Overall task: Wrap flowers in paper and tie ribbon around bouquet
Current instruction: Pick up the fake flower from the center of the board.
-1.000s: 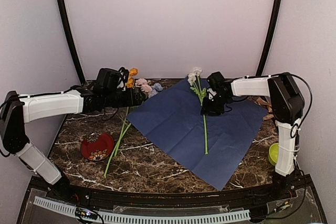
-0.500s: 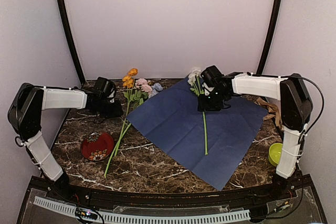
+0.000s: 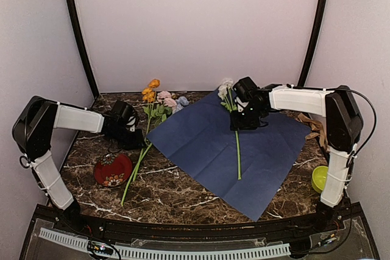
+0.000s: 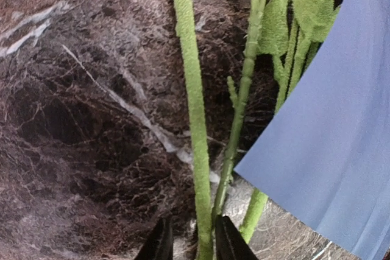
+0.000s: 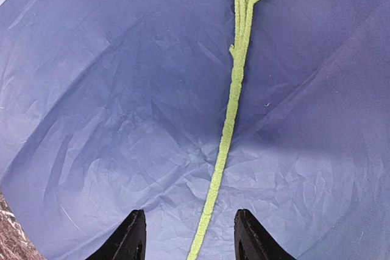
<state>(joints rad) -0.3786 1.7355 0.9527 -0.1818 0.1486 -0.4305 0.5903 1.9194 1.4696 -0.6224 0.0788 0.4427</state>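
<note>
**Left fingers closing on a stem**

The left fingers [image 4: 161, 245] are now closing around one green stem [image 4: 194, 150] among the flowers [image 3: 152, 98] near the table's far-left corner, probably for carrying to the paper [image 3: 207, 144]. The right fingers [image 5: 131, 235] are hanging open, having released the white flower [image 3: 226, 86] on the paper.

Left arm [image 3: 76, 119] stretched low across the table, left gripper [image 4: 194, 245] closing on a stem [image 4: 189, 89], right arm [image 3: 298, 98] reached inward at shoulder height, right gripper [image 5: 190, 235] pointed downward, jaws held well apart.
</note>
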